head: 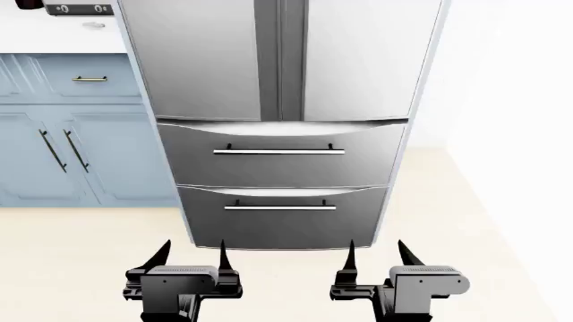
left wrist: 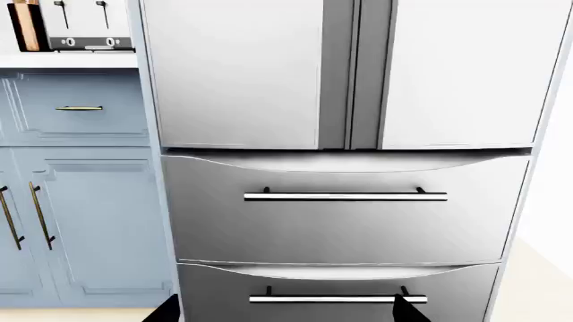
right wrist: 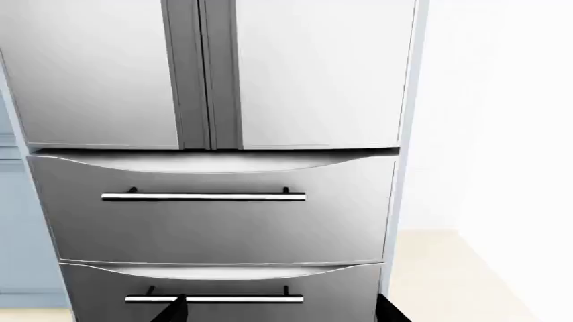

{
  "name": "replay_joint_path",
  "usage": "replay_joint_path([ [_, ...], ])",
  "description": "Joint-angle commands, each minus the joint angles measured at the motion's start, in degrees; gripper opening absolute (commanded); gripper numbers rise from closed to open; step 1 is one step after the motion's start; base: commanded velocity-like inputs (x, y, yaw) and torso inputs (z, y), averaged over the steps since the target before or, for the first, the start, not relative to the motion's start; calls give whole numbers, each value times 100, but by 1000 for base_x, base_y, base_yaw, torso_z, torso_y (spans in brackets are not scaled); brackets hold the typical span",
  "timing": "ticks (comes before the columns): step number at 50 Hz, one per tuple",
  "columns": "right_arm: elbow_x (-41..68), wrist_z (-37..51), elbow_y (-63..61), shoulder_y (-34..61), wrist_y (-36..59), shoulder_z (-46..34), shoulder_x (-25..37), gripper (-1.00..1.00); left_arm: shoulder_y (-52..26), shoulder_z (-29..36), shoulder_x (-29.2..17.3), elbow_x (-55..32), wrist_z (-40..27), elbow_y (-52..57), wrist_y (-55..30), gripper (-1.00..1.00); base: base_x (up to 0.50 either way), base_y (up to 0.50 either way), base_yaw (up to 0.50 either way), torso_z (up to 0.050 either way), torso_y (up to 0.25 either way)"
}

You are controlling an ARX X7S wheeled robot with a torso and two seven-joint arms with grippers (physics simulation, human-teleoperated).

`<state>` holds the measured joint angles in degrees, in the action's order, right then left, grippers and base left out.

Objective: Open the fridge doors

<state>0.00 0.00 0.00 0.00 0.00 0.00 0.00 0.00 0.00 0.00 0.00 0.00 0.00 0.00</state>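
Head view: the fridge doors point(head: 282, 60) stand closed, directly ahead of the robot, meeting at a vertical seam with dark strips on either side of it. Below them are two steel drawers point(head: 279, 157), each with a horizontal bar handle. Light-blue cabinets point(head: 72, 154) stand to the left of the fridge; a white wall point(head: 501, 100) lies to the right. The left gripper point(head: 190, 258) and right gripper point(head: 374, 258) hover low over the floor point(head: 80, 255), well apart from the doors, each with its fingers spread and holding nothing.
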Motion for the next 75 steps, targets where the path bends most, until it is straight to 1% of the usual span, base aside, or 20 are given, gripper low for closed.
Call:
replay_joint_path([
  [1,175,54,-55,-18,-64,-111,85,100,-29,87,-79,-147,-106,-20,9,100,0,0,0,0,0],
  [9,523,219,-66,22,-170,-197,206,100,-66,267,-217,-258,-316,-92,27,100,0,0,0,0,0],
  [19,444,422,-4,34,-284,-385,336,100,-60,395,-324,-357,-463,-91,12,100,91,0,0,0,0],
  [57,520,846,94,88,-270,-716,591,100,-84,708,-590,-586,-771,-88,-4,100,405,-35,0,0,0],
  [75,519,1020,96,130,-204,-839,688,100,-43,803,-697,-688,-859,-84,40,100,215,0,0,0,0],
])
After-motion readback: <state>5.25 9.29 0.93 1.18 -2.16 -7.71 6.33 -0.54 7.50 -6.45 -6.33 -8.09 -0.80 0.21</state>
